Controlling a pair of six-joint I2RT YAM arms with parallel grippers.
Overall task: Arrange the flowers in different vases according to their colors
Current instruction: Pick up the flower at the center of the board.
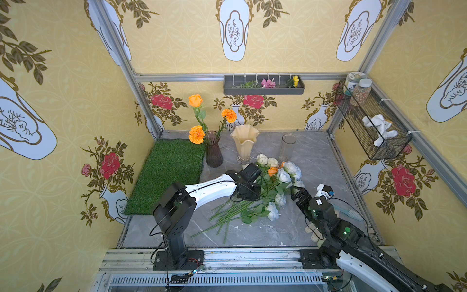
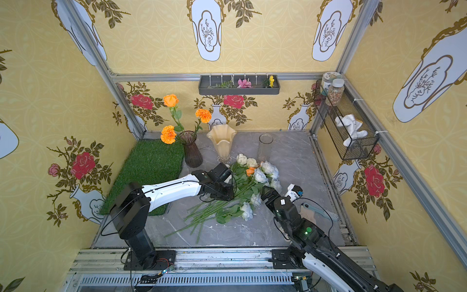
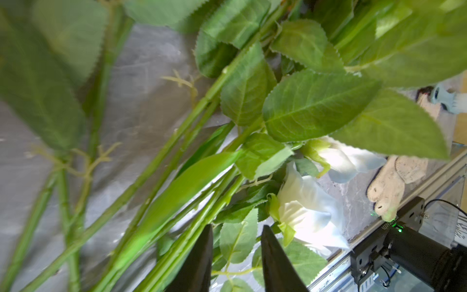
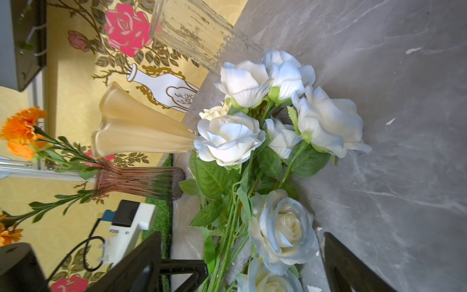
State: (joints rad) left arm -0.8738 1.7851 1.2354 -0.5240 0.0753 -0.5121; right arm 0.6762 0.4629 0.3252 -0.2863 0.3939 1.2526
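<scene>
Three vases stand at the back of the marble table: a dark purple ribbed vase (image 1: 214, 154) holding an orange rose (image 1: 195, 100) and two marigolds (image 1: 229, 115), a cream ruffled vase (image 1: 244, 144) and a clear cylinder (image 1: 287, 148), both empty. The other flowers lie in a pile (image 1: 267, 187): cream roses (image 1: 262, 159), pale-blue roses (image 1: 290, 168) and an orange rose (image 1: 273, 171). My left gripper (image 3: 237, 227) is down in the pile's stems, with a narrow gap between its jaws; a leaf and a thin stalk show there. My right gripper (image 4: 241, 235) stands wide open at the pile's right side, close to a pale-blue rose (image 4: 285, 225).
A green grass mat (image 1: 166, 174) lies at the left. A grey wall tray (image 1: 264, 86) holds small pink and yellow flowers. A wire basket (image 1: 374, 126) on the right wall holds jars and a white cloth. A brush (image 1: 351, 213) lies near the right edge.
</scene>
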